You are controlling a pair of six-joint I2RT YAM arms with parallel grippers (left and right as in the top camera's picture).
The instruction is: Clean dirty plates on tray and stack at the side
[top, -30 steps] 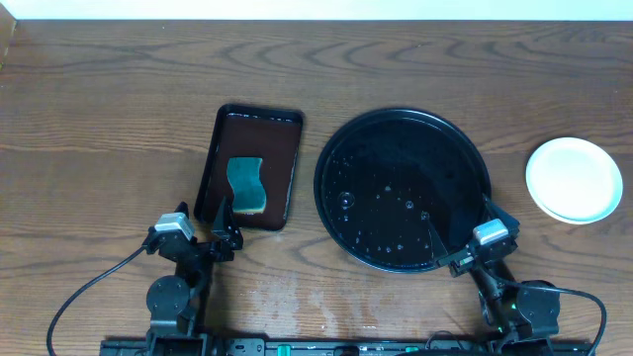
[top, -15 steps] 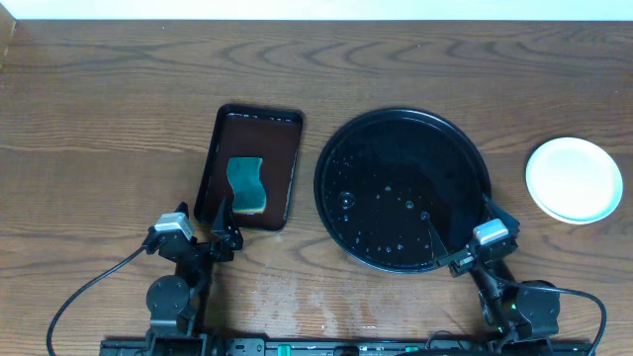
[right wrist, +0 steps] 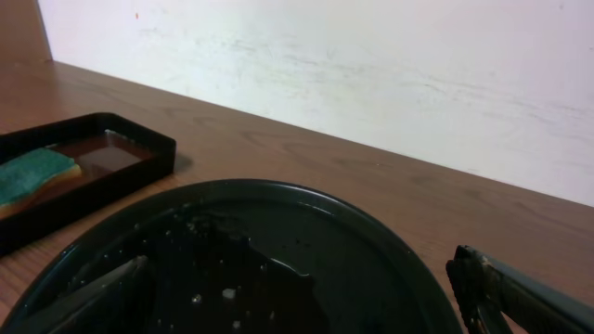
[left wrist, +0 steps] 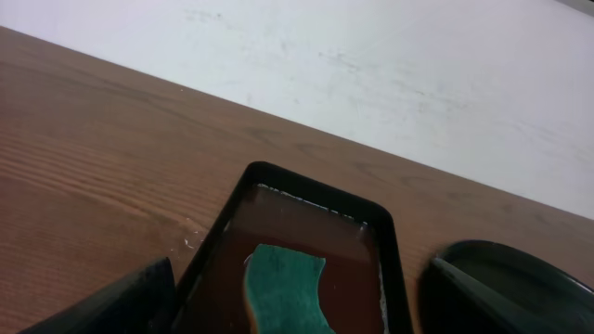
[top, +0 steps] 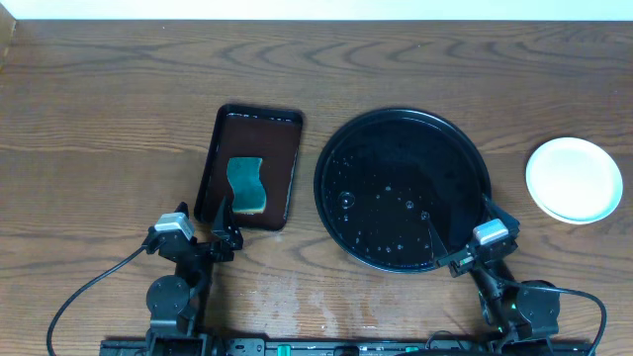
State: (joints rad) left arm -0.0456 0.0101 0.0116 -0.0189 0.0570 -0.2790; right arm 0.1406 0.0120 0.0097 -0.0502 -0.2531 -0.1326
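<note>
The round black tray [top: 396, 163] sits mid-table, wet with droplets and with no plate on it. Pale plates [top: 574, 179] lie stacked on the bare wood at the far right, apart from the tray. My right gripper [top: 457, 216] is open over the tray's near right rim; in the right wrist view its fingers [right wrist: 512, 289] straddle the wet tray [right wrist: 353, 250] with nothing between them. My left gripper [top: 226, 225] is open at the near end of the brown tray, empty. The plates do not show in either wrist view.
A rectangular dark brown tray [top: 282, 124] left of the black tray holds a green sponge [top: 246, 185] in shallow liquid; the left wrist view shows this sponge [left wrist: 288, 288] straight ahead. A damp patch marks the wood near the front edge [top: 297, 292]. A white wall borders the far side.
</note>
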